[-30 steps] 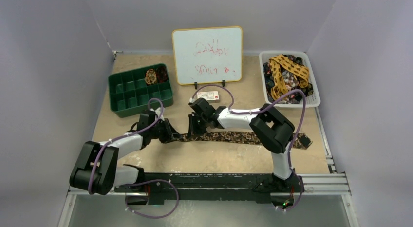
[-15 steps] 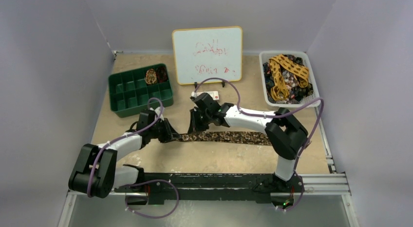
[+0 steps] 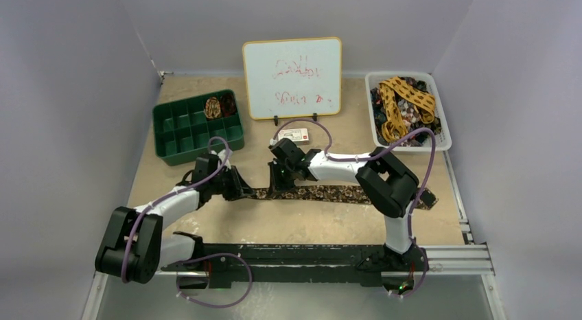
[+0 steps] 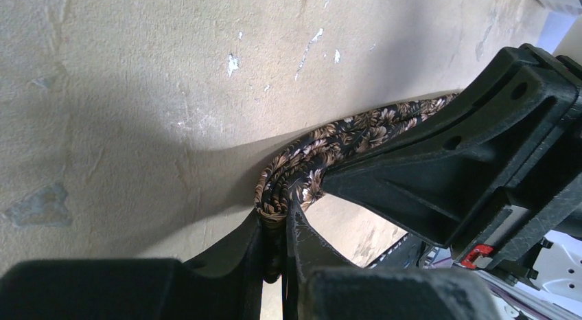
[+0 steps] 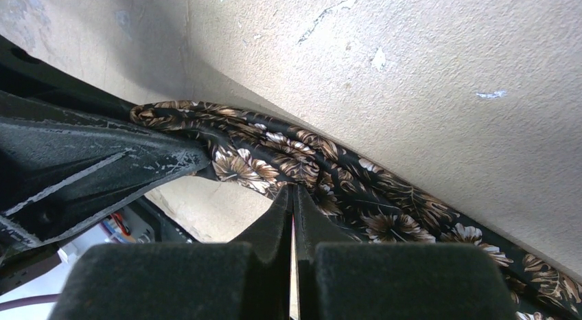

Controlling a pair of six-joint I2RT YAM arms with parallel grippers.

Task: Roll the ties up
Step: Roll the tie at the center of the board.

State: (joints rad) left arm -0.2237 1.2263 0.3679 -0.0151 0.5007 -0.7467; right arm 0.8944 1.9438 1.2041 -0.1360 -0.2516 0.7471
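Observation:
A brown leaf-print tie [image 3: 329,193] lies flat across the middle of the table. My left gripper [image 3: 240,189] is shut on its left end, where the cloth is folded into a few layers [image 4: 295,176] between the jaws [image 4: 278,217]. My right gripper [image 3: 280,185] is just to the right of it. Its jaws are shut with nothing between them, and their tips [image 5: 293,191] touch the tie [image 5: 357,189]. The left gripper's finger [image 5: 103,169] shows beside them.
A green compartment tray [image 3: 199,155] at the back left holds two rolled ties [image 3: 213,107]. A white basket [image 3: 412,147] at the back right holds a heap of ties [image 3: 405,104]. A whiteboard [image 3: 292,76] stands at the back, a small card [image 3: 294,134] before it.
The right arm's elbow swung out to the right and came back. Its gripper stayed on the tie beside the left gripper. The left arm hardly moved.

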